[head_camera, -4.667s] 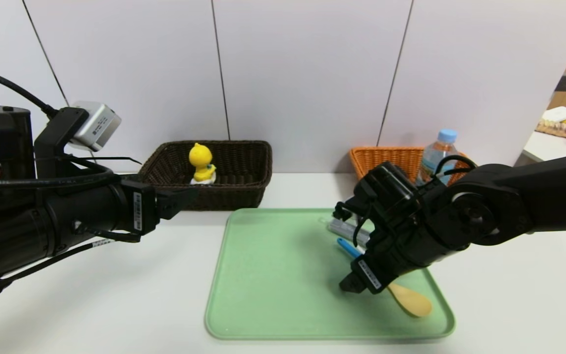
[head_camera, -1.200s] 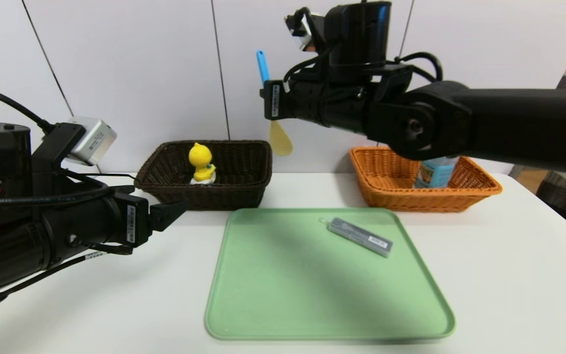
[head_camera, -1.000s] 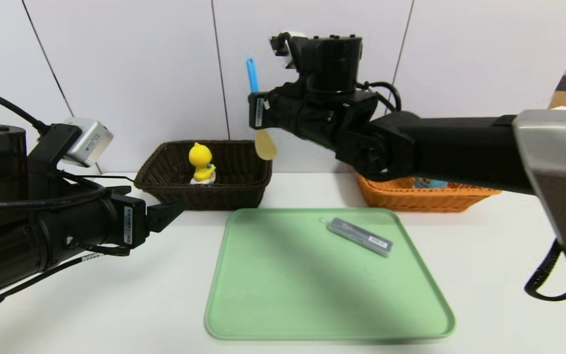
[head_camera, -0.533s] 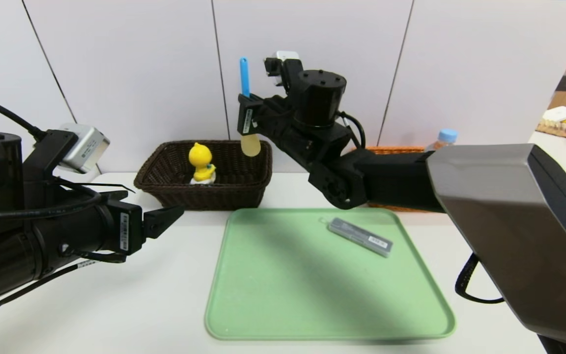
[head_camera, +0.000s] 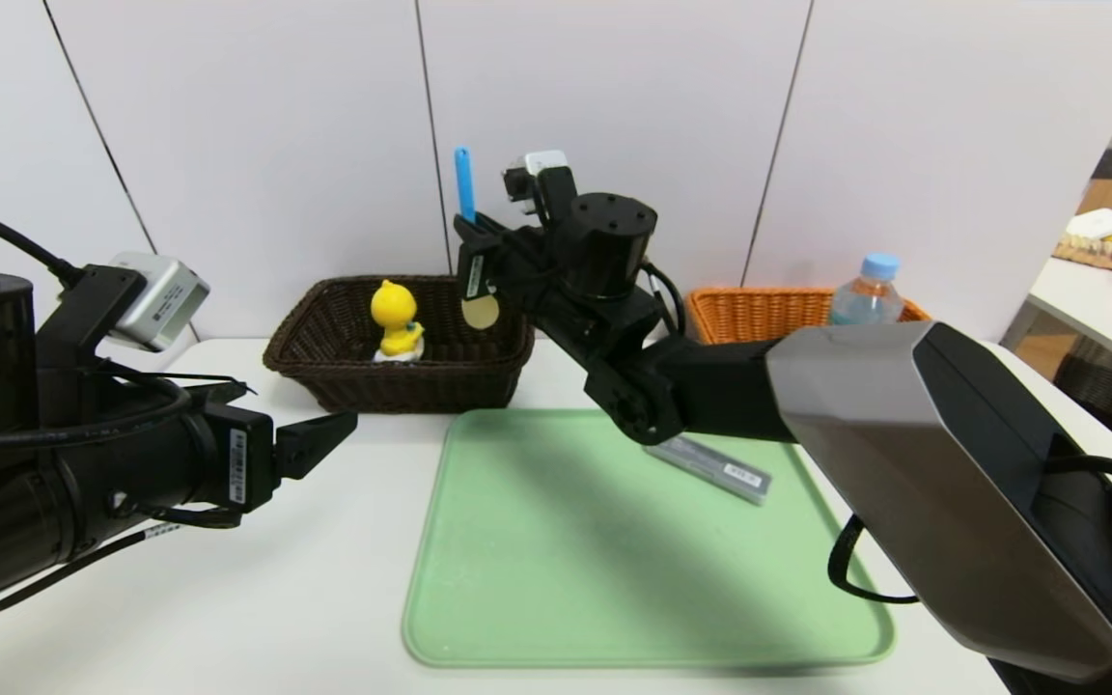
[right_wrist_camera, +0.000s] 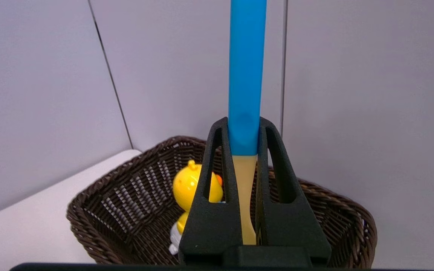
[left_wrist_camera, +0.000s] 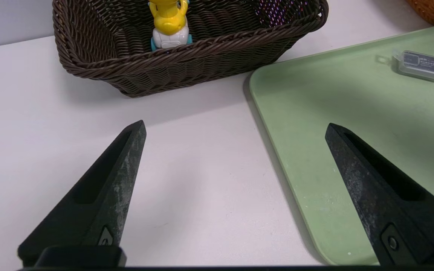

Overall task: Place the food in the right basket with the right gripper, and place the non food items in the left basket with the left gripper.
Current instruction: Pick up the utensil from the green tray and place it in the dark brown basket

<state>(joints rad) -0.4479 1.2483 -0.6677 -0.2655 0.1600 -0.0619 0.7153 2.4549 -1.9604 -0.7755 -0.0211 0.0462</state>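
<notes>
My right gripper (head_camera: 472,259) is shut on the yellow spoon (head_camera: 464,185), gripping it where the blue handle meets the yellow stem (right_wrist_camera: 246,75). The spoon hangs upright over the right end of the dark brown left basket (head_camera: 440,386). The yellow duck toy (head_camera: 395,319) stands inside that basket. The flat grey case (head_camera: 722,471) lies on the green tray (head_camera: 566,598), partly behind my right arm. The clear bottle (head_camera: 863,290) stands in the orange right basket (head_camera: 759,311). My left gripper (head_camera: 324,439) hovers open over the table left of the tray, holding nothing (left_wrist_camera: 236,126).
My right forearm reaches across from the right over the tray's far right corner. A side table (head_camera: 1097,290) with odds and ends stands at the far right. The wall rises close behind both baskets.
My right arm has lifted the spoon from the green tray and carried it leftward to over the dark basket. The left gripper has sunk slightly and stays open.
</notes>
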